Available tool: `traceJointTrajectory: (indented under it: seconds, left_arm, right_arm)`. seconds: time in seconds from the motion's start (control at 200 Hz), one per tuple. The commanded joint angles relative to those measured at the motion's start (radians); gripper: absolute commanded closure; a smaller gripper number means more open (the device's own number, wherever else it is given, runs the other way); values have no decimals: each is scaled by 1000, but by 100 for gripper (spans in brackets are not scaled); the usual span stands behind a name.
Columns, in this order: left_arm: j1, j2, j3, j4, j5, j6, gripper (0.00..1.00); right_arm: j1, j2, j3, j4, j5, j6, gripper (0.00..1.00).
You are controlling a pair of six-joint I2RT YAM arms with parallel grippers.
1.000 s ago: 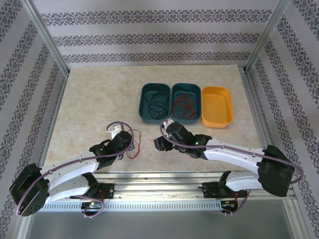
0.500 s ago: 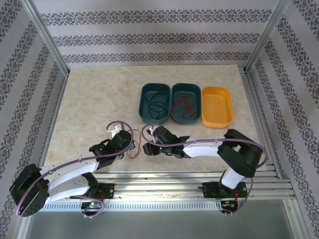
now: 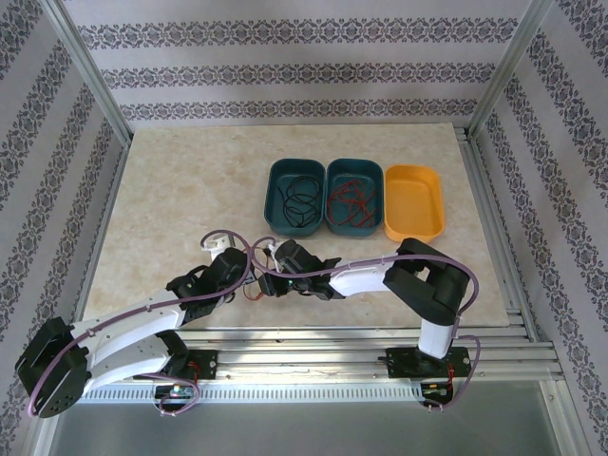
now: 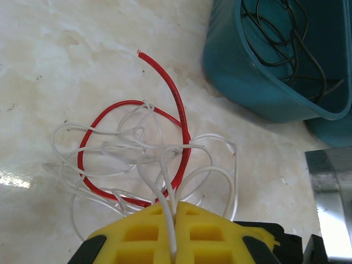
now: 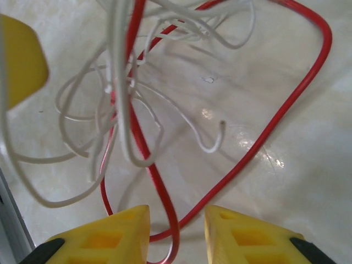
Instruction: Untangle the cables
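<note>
The cables (image 3: 255, 287) lie as a small red and white tangle on the table between my two grippers. My left gripper (image 4: 173, 204) is shut on a white cable (image 4: 148, 183), which runs up between its yellow fingers. A red cable (image 4: 179, 104) loops through the white ones. My right gripper (image 5: 177, 217) is open and low over the table. A bend of the red cable (image 5: 248, 165) passes through the gap between its fingers without being pinched. White strands (image 5: 116, 55) hang just beyond. In the top view the left gripper (image 3: 244, 276) and right gripper (image 3: 270, 282) nearly meet.
Behind the tangle stand three bins. A teal bin (image 3: 272, 199) holds black cables, a second teal bin (image 3: 378, 195) holds red cables, and an orange bin (image 3: 414, 202) is beside them. The first teal bin's wall (image 4: 242, 82) stands close to the tangle. A metal rail runs along the near edge.
My right arm has swung left, from near the table's middle to the tangle, and its jaws have narrowed around the red cable. The left gripper has stayed shut on the white cable.
</note>
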Motion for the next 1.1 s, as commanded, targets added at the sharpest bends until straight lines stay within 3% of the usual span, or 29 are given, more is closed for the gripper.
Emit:
traceJointTrajectory:
  seconds: [0.0, 0.095, 0.335, 0.71, 1.094]
  left_arm:
    - [17, -22, -3, 3, -3, -4, 100]
    - [17, -26, -5, 2, -3, -5, 100]
    - [18, -29, -13, -1, -4, -9, 100]
    - [37, -31, -54, 6, -18, -30, 100]
    - [54, 72, -69, 53, 18, -38, 100]
  right_arm:
    - [9, 24, 27, 11, 13, -1, 70]
    - [9, 35, 36, 14, 12, 1, 71]
    - [9, 10, 40, -2, 49, -3, 93]
    - [9, -177, -41, -66, 105, -10, 96]
    - [0, -339, -72, -143, 186, -30, 99]
